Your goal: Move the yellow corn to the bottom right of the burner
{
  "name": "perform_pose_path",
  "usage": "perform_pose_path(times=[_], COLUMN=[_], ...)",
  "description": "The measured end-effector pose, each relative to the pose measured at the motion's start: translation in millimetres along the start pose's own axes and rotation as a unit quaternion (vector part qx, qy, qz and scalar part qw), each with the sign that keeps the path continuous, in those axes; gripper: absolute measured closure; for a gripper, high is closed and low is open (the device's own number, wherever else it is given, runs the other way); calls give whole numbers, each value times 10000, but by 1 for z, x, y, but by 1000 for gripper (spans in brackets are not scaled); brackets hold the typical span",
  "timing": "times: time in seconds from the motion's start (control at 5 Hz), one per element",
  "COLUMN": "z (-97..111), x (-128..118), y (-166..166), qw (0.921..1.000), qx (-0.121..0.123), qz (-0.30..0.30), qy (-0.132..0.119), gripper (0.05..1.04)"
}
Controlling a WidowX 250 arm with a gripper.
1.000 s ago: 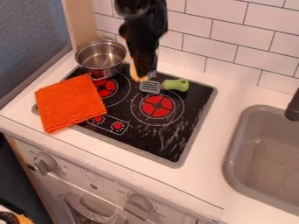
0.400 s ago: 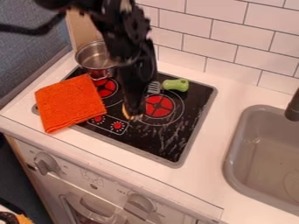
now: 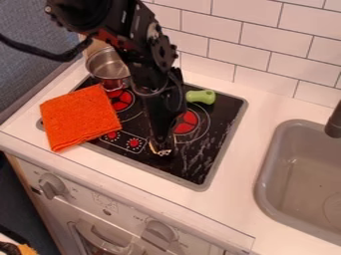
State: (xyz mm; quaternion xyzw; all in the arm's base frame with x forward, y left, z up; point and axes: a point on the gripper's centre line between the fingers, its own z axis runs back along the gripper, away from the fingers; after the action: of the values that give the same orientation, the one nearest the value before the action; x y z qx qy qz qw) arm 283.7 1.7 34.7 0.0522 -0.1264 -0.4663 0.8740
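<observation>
The top edge cuts off the arm (image 3: 136, 30), which hides the pot's (image 3: 105, 63) right side and the central burner's (image 3: 187, 122) left. Something yellowish (image 3: 154, 147) at the gripper (image 3: 162, 149) is too blurred to tell. The right edge crops the sink (image 3: 307, 169).

No print can be read (the oven panel (image 3: 81, 193) has tiny marks (image 3: 104, 200)).

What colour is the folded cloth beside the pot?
The cloth is bright orange; it shows best in the current camera view.
</observation>
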Motion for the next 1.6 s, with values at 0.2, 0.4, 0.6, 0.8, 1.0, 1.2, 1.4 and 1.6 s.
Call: perform_pose_path(times=[0.2,0.4,0.6,0.8,1.0,1.2,1.4,1.6], z=[0,-1,0,0,0,7,28,49], x=[-1,0,0,0,-1,-1,-2,3], y=[1,1,2,2,2,5,10,10], qw=[10000,9998,9997,9997,9996,9996,9983,9978], qx=[27,-94,-166,-174,-179,-218,-187,-175], qz=[-57,-118,-107,-81,-110,176,453,388], qy=[32,100,159,175,182,-44,-329,-506], gripper=[504,430,139,76,82,83,83,83])
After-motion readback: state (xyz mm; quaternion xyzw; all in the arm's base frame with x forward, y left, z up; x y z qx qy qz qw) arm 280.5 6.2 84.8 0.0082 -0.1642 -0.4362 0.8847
